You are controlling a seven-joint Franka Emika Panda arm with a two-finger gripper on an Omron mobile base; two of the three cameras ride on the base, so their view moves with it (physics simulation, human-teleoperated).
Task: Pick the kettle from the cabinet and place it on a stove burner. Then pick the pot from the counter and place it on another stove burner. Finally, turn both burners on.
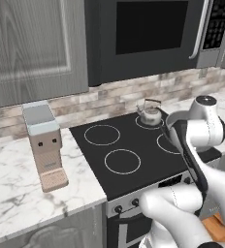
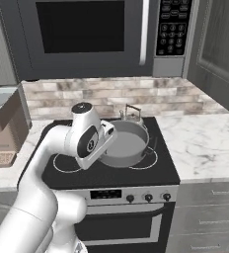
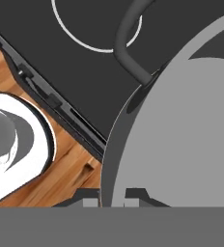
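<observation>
Two fingertips (image 3: 92, 195) pinch the pot (image 3: 181, 140) rim in hand view; base views add the kettle (image 1: 150, 114) at the cooktop's (image 1: 129, 140) back edge.

The white arm (image 2: 52, 163) rises from the base, bends at the elbow and reaches forward — its wrist (image 2: 89, 133) turned down. In the hand view the gripper (image 3: 113, 198) has both finger tips (image 3: 133, 195) pinched close together — clamped on the pot (image 3: 181, 125) rim.
</observation>
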